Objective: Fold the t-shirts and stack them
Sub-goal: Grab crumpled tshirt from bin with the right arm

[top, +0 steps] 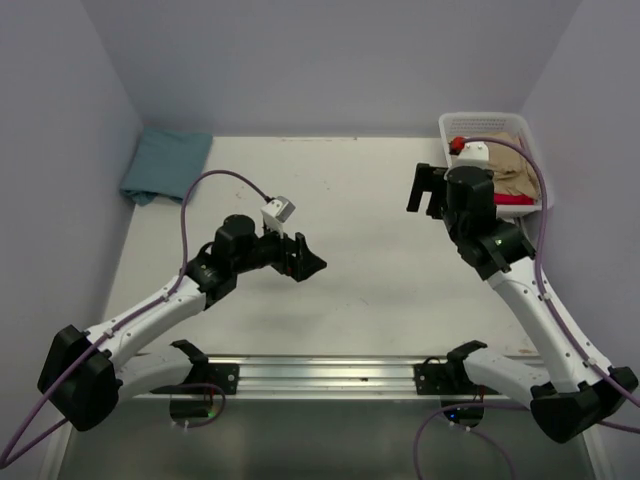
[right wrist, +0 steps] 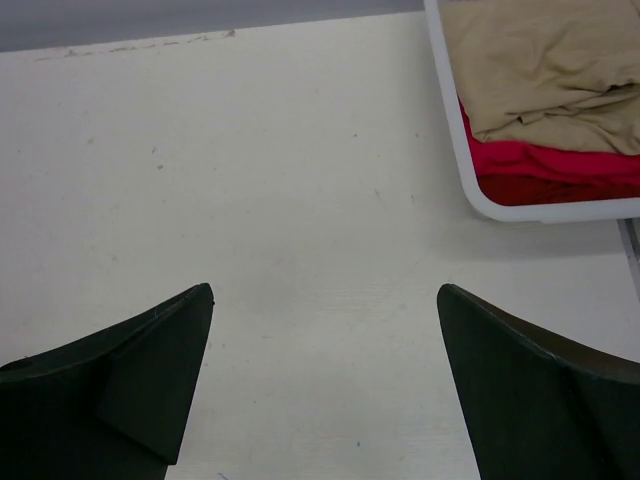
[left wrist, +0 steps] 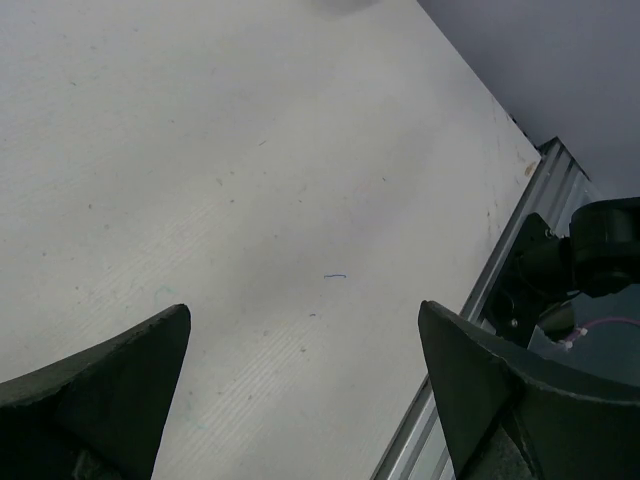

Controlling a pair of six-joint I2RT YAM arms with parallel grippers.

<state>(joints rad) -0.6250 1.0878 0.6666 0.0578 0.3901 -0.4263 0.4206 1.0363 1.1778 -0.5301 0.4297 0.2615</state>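
While both arms hang above the desk (right wrist: pixel 250 150) with nothing in them, we judge that the task is only at its beginning, or at most one third done. The left fingers (left wrist: pixel 100 395) stand wide apart and between them we see only bare desk surface. The right fingers (right wrist: pixel 130 380) are also spread fully and hold nothing.

The teal shirt (top: pixel 165 165) lies well apart from the left fingers, off to their back side, in the far corner of the desk against the wall. From above it looks like a compact, roughly square bundle, so it may be folded already, but it is too small in the view for us to be sure how neat the fold is.

The other two shirts are ahead of the right fingers and a little to their right side, inside the white basket (right wrist: pixel 455 140). The tan shirt (right wrist: pixel 540 70) lies on top, crumpled and with deep wrinkles, and the red shirt (right wrist: pixel 540 165) is under it, showing only along the near wall of the basket. Neither of them is folded.

So what is left, in our judgement: to take out the tan shirt, spread and fold it, do the same with the red one, and put all three in one stack.
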